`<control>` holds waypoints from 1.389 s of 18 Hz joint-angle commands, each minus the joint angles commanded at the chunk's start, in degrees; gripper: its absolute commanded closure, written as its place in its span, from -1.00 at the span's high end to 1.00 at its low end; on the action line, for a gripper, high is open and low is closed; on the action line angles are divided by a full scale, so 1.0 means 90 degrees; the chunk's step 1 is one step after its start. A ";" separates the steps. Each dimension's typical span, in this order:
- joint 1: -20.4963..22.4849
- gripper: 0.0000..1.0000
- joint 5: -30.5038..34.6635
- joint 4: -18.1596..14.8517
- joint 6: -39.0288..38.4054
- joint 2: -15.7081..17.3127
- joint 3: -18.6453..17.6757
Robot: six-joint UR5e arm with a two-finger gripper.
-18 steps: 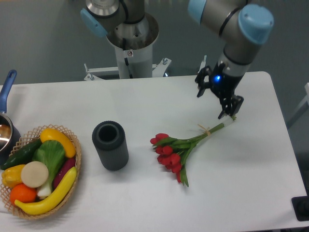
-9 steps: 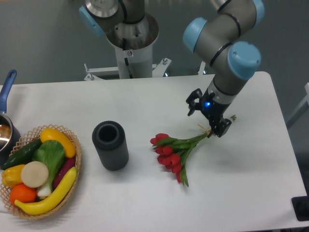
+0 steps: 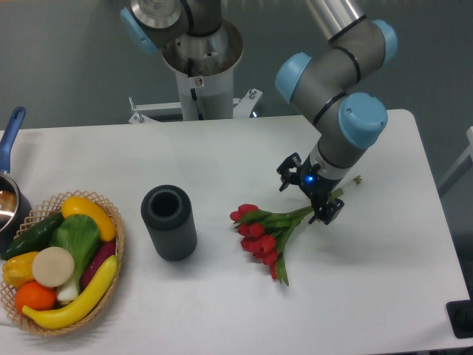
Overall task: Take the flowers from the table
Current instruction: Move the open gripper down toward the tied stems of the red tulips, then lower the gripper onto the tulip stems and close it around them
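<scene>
The flowers, a small bunch of red tulip buds with green stems and leaves, lie flat on the white table right of centre, buds to the lower left, stems running up to the right. My gripper hangs low over the stems, one finger on each side of them, and it is open. The tied part of the stems is hidden behind the gripper; the stem tips show past it at the upper right.
A dark cylindrical vase stands upright left of the flowers. A wicker basket of vegetables sits at the table's left front edge. A pot with a blue handle pokes in at the far left. The arm's base rises behind the table.
The gripper has moved down and to the left along the stems, from their tips to the tied part near the leaves. The flowers have not moved.
</scene>
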 joint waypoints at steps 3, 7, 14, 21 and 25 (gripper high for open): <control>-0.0019 1.00 0.0000 0.0019 -0.0262 -0.0117 0.0010; -0.0107 1.00 0.0000 0.0263 -0.0400 -0.0234 -0.0039; -0.0176 1.00 0.0000 0.0926 -0.0381 -0.0313 -0.0390; -0.0195 1.00 0.0117 0.0986 -0.0420 -0.0313 -0.0440; -0.0215 0.98 0.0127 0.1093 -0.0430 -0.0342 -0.0469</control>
